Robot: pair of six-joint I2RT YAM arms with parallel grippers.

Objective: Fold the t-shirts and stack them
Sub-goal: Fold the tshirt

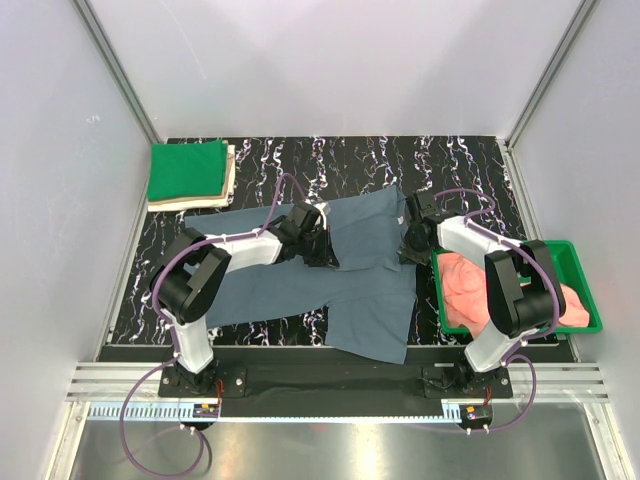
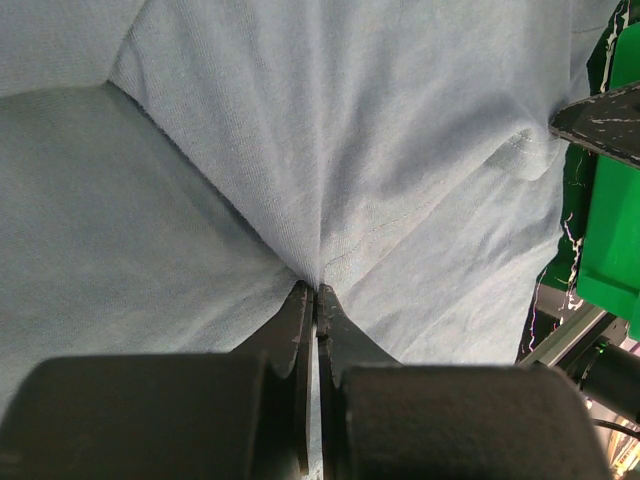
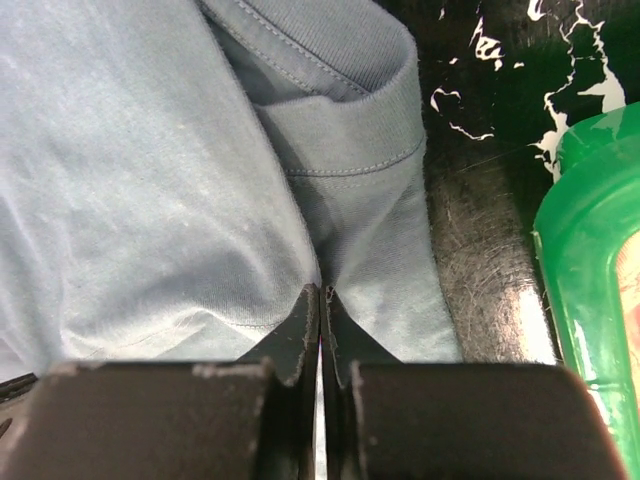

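A slate blue-grey t-shirt [image 1: 370, 300] lies spread over the middle of the black marbled table. My left gripper [image 1: 320, 255] is over its middle; in the left wrist view the left gripper [image 2: 316, 290] is shut, with folds of the blue-grey cloth [image 2: 350, 120] converging into its tips. My right gripper [image 1: 412, 248] is at the shirt's right edge. In the right wrist view the right gripper [image 3: 320, 290] is shut on a pinch of cloth just below the ribbed collar [image 3: 350, 150]. A folded green t-shirt [image 1: 187, 168] rests on a beige one [image 1: 190, 203] at the back left.
A rigid green tray [image 1: 572, 262] at the right holds crumpled salmon-pink t-shirts [image 1: 465, 285]. The tray's edge [image 3: 585, 260] is close to the right gripper's right side. White walls enclose the table on three sides.
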